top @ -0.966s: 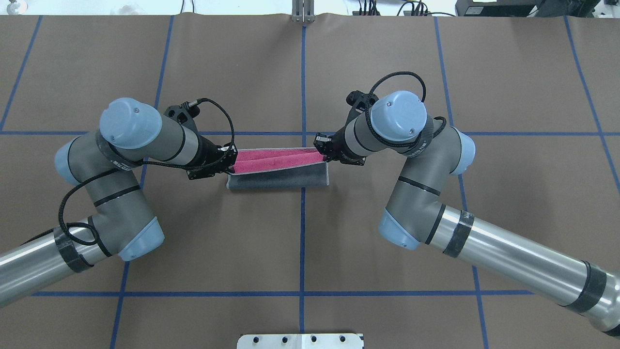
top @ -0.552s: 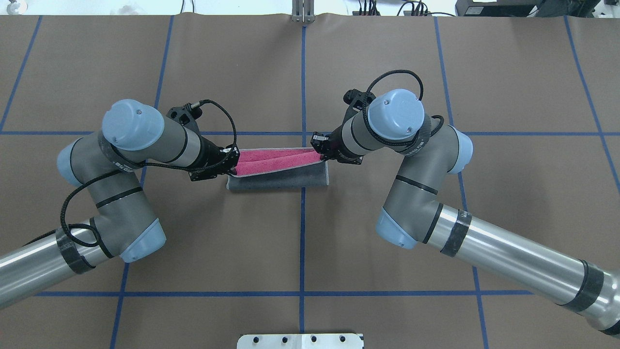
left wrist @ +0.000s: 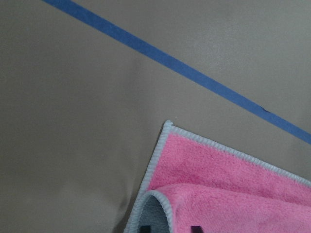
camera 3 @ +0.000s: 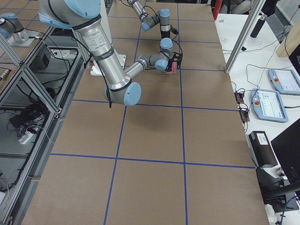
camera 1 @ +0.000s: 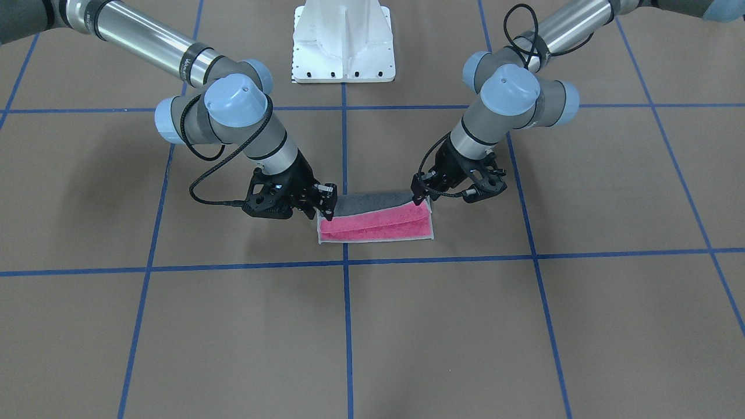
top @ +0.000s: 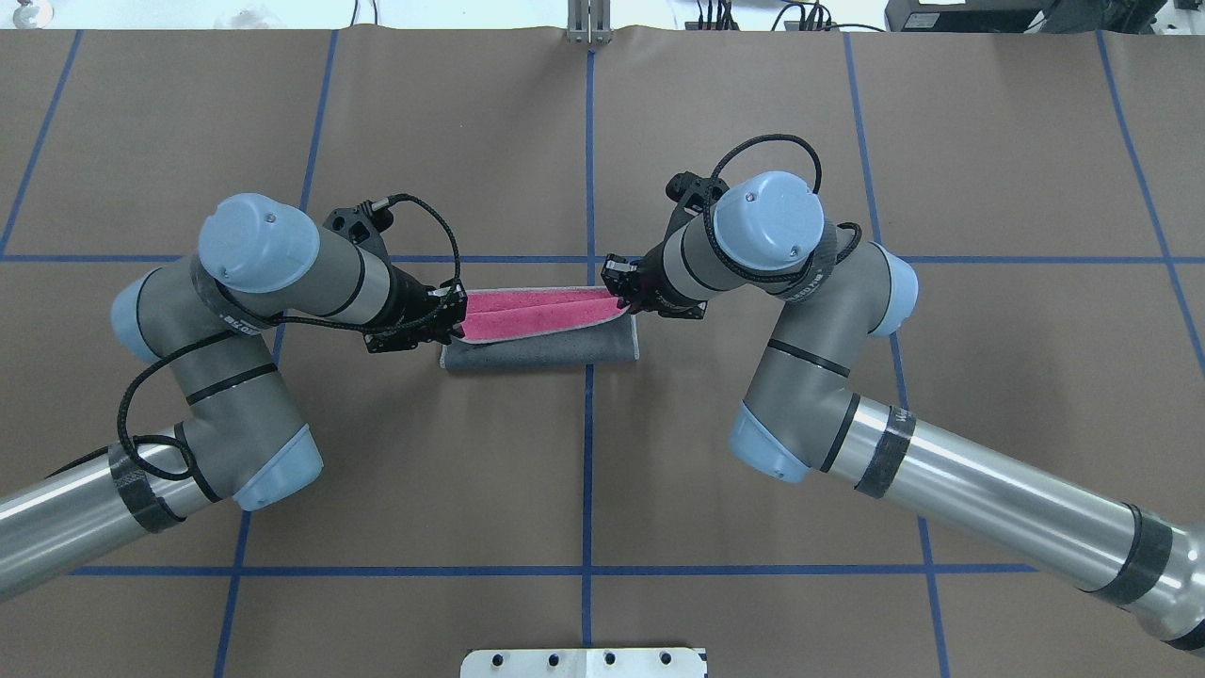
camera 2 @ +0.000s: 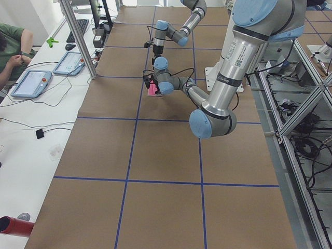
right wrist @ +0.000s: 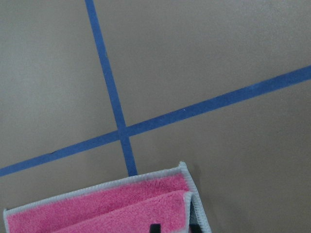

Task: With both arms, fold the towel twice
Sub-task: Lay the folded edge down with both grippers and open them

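The towel [top: 541, 325] lies half folded at the table's middle, with two pink layers toward the far side and a dark grey roll [top: 537, 351] toward the robot. My left gripper [top: 455, 315] is opening at the towel's left end, letting go of the upper layer's edge just above the table. My right gripper [top: 623, 294] is opening at the right end in the same way. In the front view the left gripper [camera 1: 420, 198] stands at the towel's [camera 1: 378, 228] right and the right gripper [camera 1: 327, 212] at its left. The wrist views show the pink corners [left wrist: 228, 184] [right wrist: 121, 204] with light grey edging.
Brown paper with blue tape lines [top: 587, 471] covers the table. The white pedestal base [camera 1: 343, 41] stands at the robot's side. A metal post [camera 2: 78, 36], tablets [camera 2: 31, 83] and a seated person [camera 2: 13, 49] are on the side bench beyond the far edge.
Both arms have crept slightly inward and toward the far side, carrying the towel's held edge with them. Both grippers were shut and are now opening.
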Robot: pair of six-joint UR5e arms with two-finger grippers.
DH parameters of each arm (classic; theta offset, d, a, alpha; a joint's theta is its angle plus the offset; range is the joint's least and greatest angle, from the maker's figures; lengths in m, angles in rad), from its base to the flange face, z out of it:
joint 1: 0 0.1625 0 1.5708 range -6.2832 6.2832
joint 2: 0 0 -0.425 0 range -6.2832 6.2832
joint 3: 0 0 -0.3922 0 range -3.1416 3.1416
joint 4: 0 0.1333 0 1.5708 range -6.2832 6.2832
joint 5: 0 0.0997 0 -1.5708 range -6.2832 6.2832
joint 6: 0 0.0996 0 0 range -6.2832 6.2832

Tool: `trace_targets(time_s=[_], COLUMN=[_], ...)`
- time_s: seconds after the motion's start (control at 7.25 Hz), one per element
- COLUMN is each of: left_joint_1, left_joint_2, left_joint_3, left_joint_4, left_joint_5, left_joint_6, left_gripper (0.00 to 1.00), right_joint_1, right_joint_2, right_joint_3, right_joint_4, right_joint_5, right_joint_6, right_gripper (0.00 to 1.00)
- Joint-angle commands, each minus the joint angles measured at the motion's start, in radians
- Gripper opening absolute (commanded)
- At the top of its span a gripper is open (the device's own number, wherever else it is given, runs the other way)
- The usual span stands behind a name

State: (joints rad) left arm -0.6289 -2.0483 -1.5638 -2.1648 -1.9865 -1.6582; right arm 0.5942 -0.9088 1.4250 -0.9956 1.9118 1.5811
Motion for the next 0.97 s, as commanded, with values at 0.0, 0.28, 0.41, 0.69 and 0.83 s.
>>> trace_targets(time_s=[0.0, 0.28, 0.41, 0.69, 0.83], left_joint_1=[-0.005, 0.004, 0.006, 0.006, 0.008], left_joint_2=[-0.001, -0.003, -0.022, -0.067, -0.069], left_joint_3=[0.001, 0.002, 0.013, 0.062, 0.064], left_joint_4=[0.0, 0.0, 0.0, -0.001, -0.001], left_joint_5=[0.002, 0.003, 0.005, 0.005, 0.005], left_joint_6=[-0.003, -0.041, -0.061, -0.083, -0.084], left_gripper=[1.0, 1.0, 1.0, 1.0, 1.0], right_joint_1=[0.015, 0.065, 0.084, 0.131, 0.144], right_joint_2=[0.002, -0.008, -0.012, -0.024, -0.033], right_joint_3=[0.0, 0.0, 0.0, 0.0, 0.002], right_joint_4=[0.0, -0.003, -0.005, -0.009, -0.009], right_joint_5=[0.007, 0.065, 0.082, 0.143, 0.156], right_joint_6=[0.002, -0.009, -0.026, -0.065, -0.079], right_gripper=[0.99, 0.99, 0.99, 0.99, 0.99])
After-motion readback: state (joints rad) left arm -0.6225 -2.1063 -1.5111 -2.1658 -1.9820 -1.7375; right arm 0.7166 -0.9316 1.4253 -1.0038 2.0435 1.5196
